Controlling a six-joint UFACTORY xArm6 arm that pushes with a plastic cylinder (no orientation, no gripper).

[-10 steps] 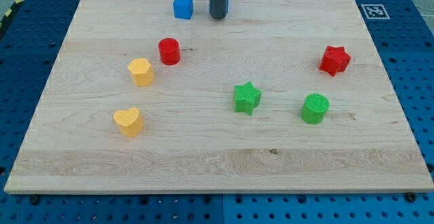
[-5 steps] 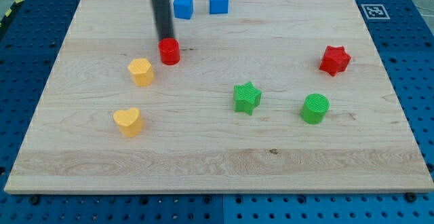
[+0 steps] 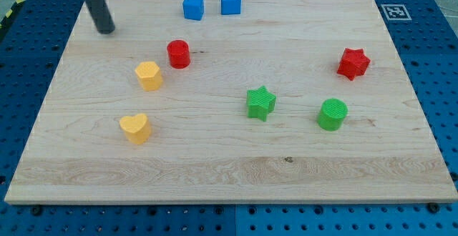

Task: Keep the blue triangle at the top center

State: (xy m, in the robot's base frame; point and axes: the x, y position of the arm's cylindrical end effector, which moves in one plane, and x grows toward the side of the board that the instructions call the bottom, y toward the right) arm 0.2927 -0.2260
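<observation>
The blue triangle [image 3: 230,3] sits at the top centre of the wooden board [image 3: 229,171], just right of a blue cube [image 3: 192,6]. My tip [image 3: 106,30] is at the board's upper left, well left of both blue blocks and apart from every block. The rod rises from the tip toward the view's top left.
A red cylinder [image 3: 178,53], a yellow hexagon [image 3: 149,75] and a yellow heart [image 3: 134,128] lie on the left half. A green star [image 3: 260,102], a green cylinder [image 3: 332,114] and a red star [image 3: 353,63] lie on the right half.
My tip has moved from the blue triangle at the top centre, past the red cylinder, to the upper left. No block has moved.
</observation>
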